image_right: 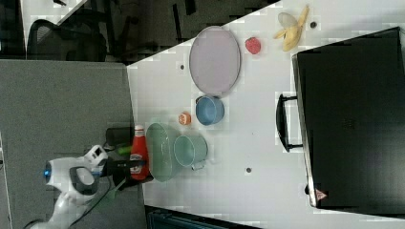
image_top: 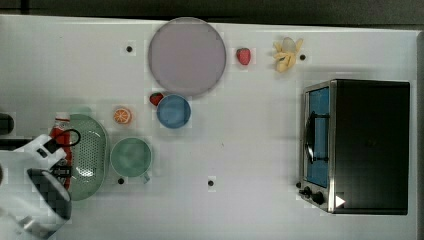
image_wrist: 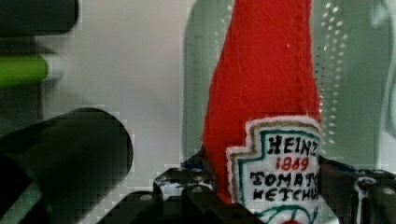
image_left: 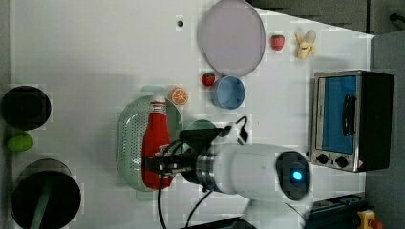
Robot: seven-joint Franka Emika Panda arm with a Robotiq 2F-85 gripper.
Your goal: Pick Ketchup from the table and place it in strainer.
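Gripping Ketchup (image_left: 155, 143) w/ pincer (image_left: 160, 164), over strainer (image_left: 128, 138) rim.

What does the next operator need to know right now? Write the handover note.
Gripper: shut on the ketchup bottle, clamped at its label end.
Ketchup bottle: held over the strainer in the left view; in the right view it hangs beside the strainer's rim, so its exact place over the basket is uncertain.
Done: bottle picked up and carried to the strainer.
Left: line it up over the strainer, lower it, open the gripper, pull the arm away.
Nearby: green cup beside the strainer, on the top view's right.
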